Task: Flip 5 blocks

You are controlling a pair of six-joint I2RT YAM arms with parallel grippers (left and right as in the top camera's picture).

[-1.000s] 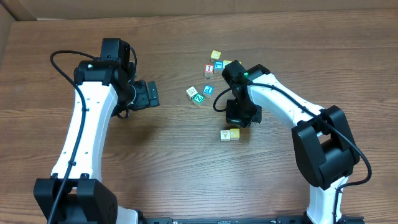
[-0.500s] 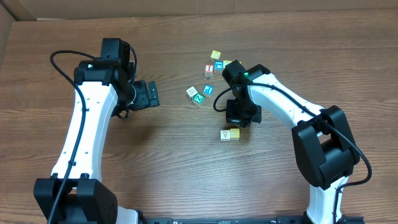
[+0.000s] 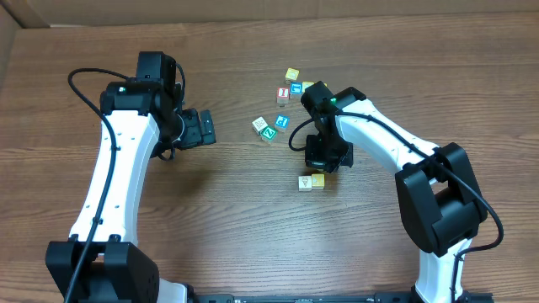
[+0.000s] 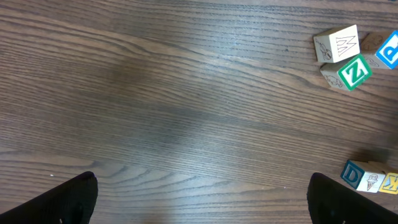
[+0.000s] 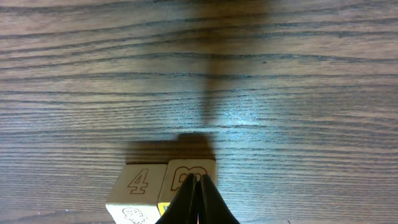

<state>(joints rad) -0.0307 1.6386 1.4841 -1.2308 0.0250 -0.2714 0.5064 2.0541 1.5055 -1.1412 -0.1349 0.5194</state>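
Observation:
Two blocks sit side by side: a whitish one marked "4" (image 5: 140,180) (image 3: 305,183) and one marked "B" with a yellow side (image 5: 186,171) (image 3: 317,180). My right gripper (image 5: 198,202) (image 3: 322,168) is shut, holding nothing, its tips lying over the near edge of the B block's top. Further back lie a whitish "W" block (image 4: 337,45) (image 3: 260,124), a green "Z" block (image 4: 353,71) (image 3: 269,132) and a blue "P" block (image 4: 388,51) (image 3: 282,121). My left gripper (image 4: 200,205) (image 3: 208,128) is open over bare wood, left of the W block.
A red-letter cube (image 3: 284,94), a blue-letter cube (image 3: 296,87) and a yellow cube (image 3: 292,75) cluster at the back, behind my right arm (image 3: 379,139). A brown cardboard wall (image 3: 17,13) lines the far edge of the table.

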